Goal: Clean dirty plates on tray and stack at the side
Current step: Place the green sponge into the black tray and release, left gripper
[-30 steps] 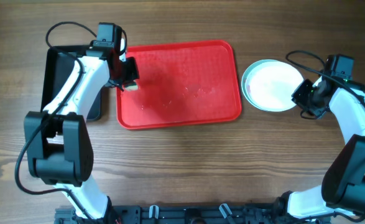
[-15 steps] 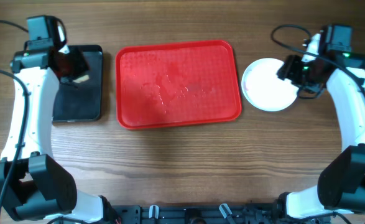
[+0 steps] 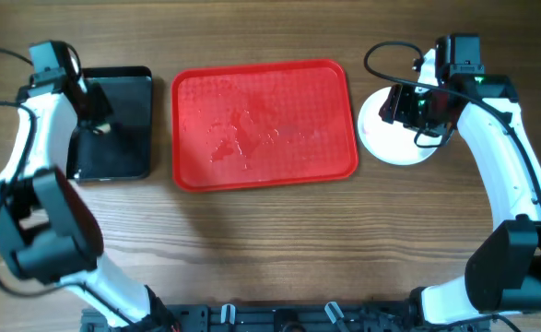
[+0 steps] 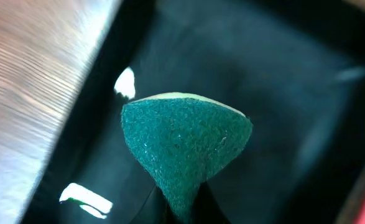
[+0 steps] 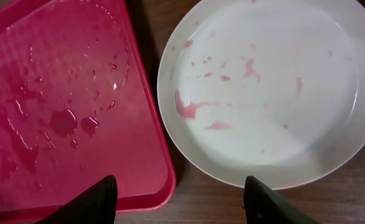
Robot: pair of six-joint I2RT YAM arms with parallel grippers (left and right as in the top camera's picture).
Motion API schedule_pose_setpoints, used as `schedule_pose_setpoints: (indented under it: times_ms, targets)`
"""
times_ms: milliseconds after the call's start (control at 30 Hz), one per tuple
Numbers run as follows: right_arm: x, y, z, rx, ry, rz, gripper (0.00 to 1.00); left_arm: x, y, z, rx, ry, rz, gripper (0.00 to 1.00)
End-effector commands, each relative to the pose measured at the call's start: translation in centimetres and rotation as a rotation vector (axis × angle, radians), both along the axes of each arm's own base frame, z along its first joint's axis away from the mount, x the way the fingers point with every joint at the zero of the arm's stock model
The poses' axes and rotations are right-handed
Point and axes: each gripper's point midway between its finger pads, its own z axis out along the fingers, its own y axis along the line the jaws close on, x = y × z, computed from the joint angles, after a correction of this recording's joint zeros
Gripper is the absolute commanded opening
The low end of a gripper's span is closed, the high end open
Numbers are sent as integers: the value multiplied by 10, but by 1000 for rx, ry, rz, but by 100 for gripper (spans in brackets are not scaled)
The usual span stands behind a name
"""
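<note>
The plate [image 5: 263, 93] lies on the table [image 3: 270, 240] just right of the red tray [image 5: 58, 93]; it is white and shallow, with thin pink smears across its face, and the tray is beaded and puddled with water. The right gripper [image 5: 182, 202] hangs over the plate's rim, fingers spread wide and empty, while the left gripper [image 3: 97, 118] is pinched tight on a green-faced sponge [image 4: 185, 140] above the black tray [image 3: 127, 152]. Overhead, the right gripper hides part of the plate, and whether others lie beneath it cannot be told.
</note>
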Motion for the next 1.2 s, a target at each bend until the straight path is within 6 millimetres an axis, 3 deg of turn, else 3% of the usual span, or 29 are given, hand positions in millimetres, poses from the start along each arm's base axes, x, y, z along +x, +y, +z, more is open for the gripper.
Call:
schedule_pose_setpoints:
  times_ms: [0,67,100,133,200,267,367,533,767,900,1033,1100,1167]
  targets:
    - [0,4,9,13,-16,14,66,-8,3,-38,-14,89,-14,4]
    - [0,4,9,13,-17,13,66,-11,-3,-53,-46,117,-23,6]
    - [0,4,9,13,-17,14,66,-11,-6,-58,-66,124,-28,18]
    - [0,4,9,13,-17,14,65,-11,-13,-60,-102,122,-39,59]
    - [0,4,9,13,-19,14,66,-9,-13,-57,-105,112,-40,79]
    - [1,4,9,12,-22,15,66,-5,-12,-50,-100,96,-42,92]
    - [1,4,10,9,-26,21,66,1,-10,-30,-89,64,-42,97]
    - [2,4,10,8,-28,23,66,13,-6,18,-58,-27,-46,96]
    - [3,3,10,2,-34,21,66,8,-8,61,-29,-97,-64,94]
    - [7,3,13,1,-56,21,65,-1,-19,92,-20,-136,-82,92]
    - [8,-3,31,-30,-93,10,66,-12,-35,134,1,-211,-111,93]
    - [6,-11,53,-74,-130,-8,66,-20,-46,162,7,-270,-129,100]
    - [4,-17,74,-112,-169,-15,66,-30,-55,183,17,-308,-147,100]
